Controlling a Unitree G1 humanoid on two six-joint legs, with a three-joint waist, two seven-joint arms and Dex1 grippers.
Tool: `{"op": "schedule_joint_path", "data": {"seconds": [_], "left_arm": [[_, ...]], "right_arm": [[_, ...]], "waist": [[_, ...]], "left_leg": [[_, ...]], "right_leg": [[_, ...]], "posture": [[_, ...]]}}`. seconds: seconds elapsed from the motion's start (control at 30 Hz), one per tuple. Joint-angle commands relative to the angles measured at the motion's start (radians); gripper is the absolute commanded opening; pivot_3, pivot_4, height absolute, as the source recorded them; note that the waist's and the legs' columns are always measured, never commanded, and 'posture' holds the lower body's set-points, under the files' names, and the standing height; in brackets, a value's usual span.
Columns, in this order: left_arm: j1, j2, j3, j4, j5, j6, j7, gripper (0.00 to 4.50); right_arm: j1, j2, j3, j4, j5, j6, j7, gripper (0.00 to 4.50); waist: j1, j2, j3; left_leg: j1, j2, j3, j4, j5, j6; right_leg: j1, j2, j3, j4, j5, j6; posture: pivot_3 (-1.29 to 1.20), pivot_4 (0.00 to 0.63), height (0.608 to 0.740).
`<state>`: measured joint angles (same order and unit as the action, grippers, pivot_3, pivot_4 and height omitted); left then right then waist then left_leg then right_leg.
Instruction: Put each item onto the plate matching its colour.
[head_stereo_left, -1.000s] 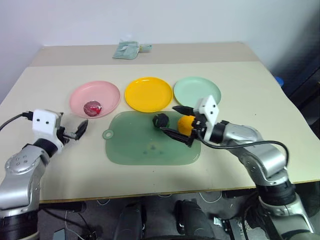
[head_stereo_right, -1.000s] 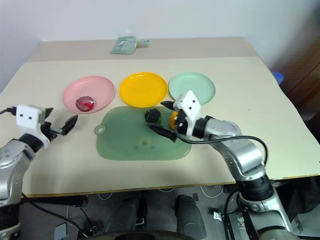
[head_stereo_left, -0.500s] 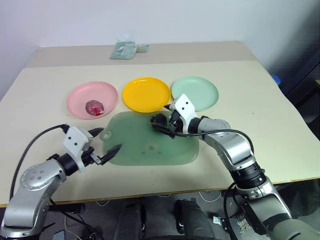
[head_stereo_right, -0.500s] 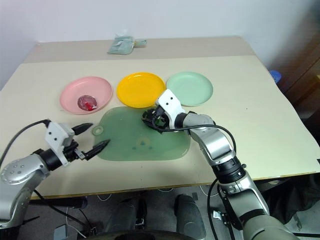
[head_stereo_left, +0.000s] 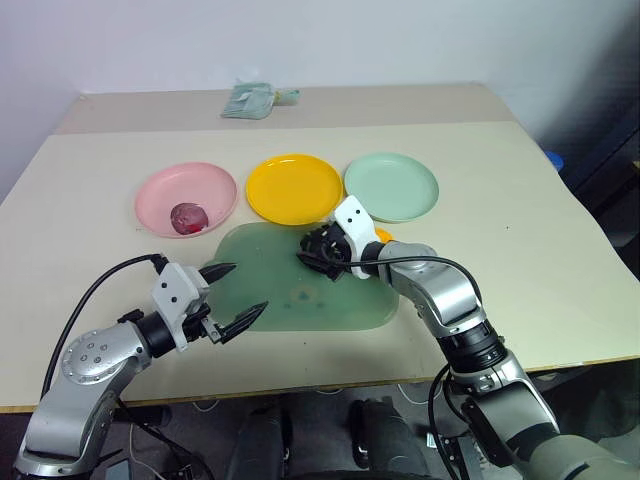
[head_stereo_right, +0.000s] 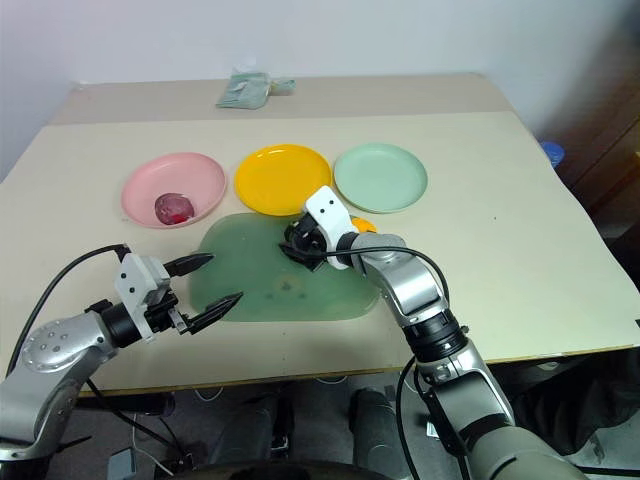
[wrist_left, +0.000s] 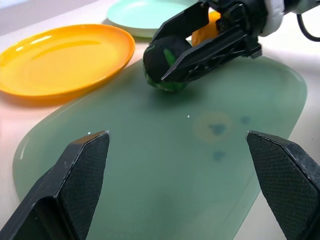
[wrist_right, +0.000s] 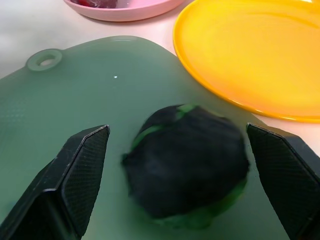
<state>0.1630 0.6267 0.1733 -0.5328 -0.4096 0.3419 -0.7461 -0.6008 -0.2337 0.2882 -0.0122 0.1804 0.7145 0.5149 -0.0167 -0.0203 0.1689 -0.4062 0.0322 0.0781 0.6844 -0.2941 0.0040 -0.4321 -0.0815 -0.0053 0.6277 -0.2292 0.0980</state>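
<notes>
The dark green-black item (wrist_right: 187, 160) lies on the translucent green mat (head_stereo_left: 290, 300). My right gripper (head_stereo_left: 315, 248) is open, one finger on each side of that item. Just behind the gripper, partly hidden, sits the orange-yellow item (head_stereo_left: 381, 236). The glossy red item (head_stereo_left: 186, 217) rests in the pink plate (head_stereo_left: 160, 190). Beside it stand the yellow plate (head_stereo_left: 295, 188) and the mint green plate (head_stereo_left: 391, 186), both bare. My left gripper (head_stereo_left: 247, 288) is open and holds nothing, low over the mat's left part, pointing toward the dark item (wrist_left: 162, 62).
A small pale green bag (head_stereo_left: 252, 100) lies at the table's far edge. The mat has a hanging hole (head_stereo_left: 214, 269) at its left corner. A blue object (head_stereo_left: 556, 160) shows past the table's right side.
My left gripper swung in from the table's left to the mat's left part. My right gripper moved left and down from beside the orange item to straddle the dark item.
</notes>
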Motion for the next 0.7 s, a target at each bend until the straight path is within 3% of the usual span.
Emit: {"op": "schedule_joint_path", "data": {"seconds": [0.03, 0.07, 0.37, 0.5, 0.7], "left_arm": [[0.0, -0.001, -0.001, -0.041, -0.003, -0.015, 0.007, 4.5], [0.001, -0.001, -0.001, -0.042, -0.004, -0.015, 0.008, 4.5], [-0.004, -0.004, -0.02, -0.046, -0.005, -0.012, 0.012, 4.5], [-0.021, -0.009, -0.045, -0.057, -0.01, -0.004, 0.015, 4.5], [-0.05, -0.019, -0.078, -0.058, -0.011, 0.004, 0.026, 4.5]], "right_arm": [[-0.02, 0.01, -0.029, -0.031, 0.003, -0.012, -0.005, 2.67], [-0.023, 0.01, -0.036, -0.046, 0.009, -0.004, -0.004, 2.24], [-0.111, -0.037, -0.169, -0.063, 0.012, 0.008, -0.039, 2.24], [-0.21, -0.09, -0.25, 0.152, -0.048, -0.041, -0.126, 2.24], [-0.314, -0.117, -0.296, 0.523, -0.075, -0.214, -0.138, 2.24]], "waist": [[-0.001, 0.0, 0.0], [-0.001, 0.0, 0.0], [-0.001, 0.001, 0.001], [0.003, 0.001, 0.001], [-0.004, 0.002, 0.001]], "left_leg": [[0.0, 0.0, 0.0, 0.0, 0.0, 0.0], [0.0, 0.0, 0.0, 0.0, 0.0, 0.0], [0.0, 0.0, 0.0, 0.0, 0.0, 0.0], [-0.001, 0.0, 0.0, 0.0, 0.0, 0.0], [-0.001, -0.001, 0.001, -0.001, 0.0, 0.0]], "right_leg": [[0.0, 0.0, 0.0, 0.0, 0.0, 0.0], [0.0, 0.0, 0.0, 0.0, 0.0, 0.0], [0.0, 0.0, 0.0, 0.0, 0.0, 0.0], [-0.001, 0.0, 0.0, 0.0, 0.0, 0.0], [-0.001, 0.001, 0.0, -0.001, 0.0, 0.0]], "posture": [[0.0, 0.15, 0.74], [0.0, 0.15, 0.74], [0.0, 0.15, 0.74], [0.0, 0.15, 0.74], [0.0, 0.15, 0.74]]}}
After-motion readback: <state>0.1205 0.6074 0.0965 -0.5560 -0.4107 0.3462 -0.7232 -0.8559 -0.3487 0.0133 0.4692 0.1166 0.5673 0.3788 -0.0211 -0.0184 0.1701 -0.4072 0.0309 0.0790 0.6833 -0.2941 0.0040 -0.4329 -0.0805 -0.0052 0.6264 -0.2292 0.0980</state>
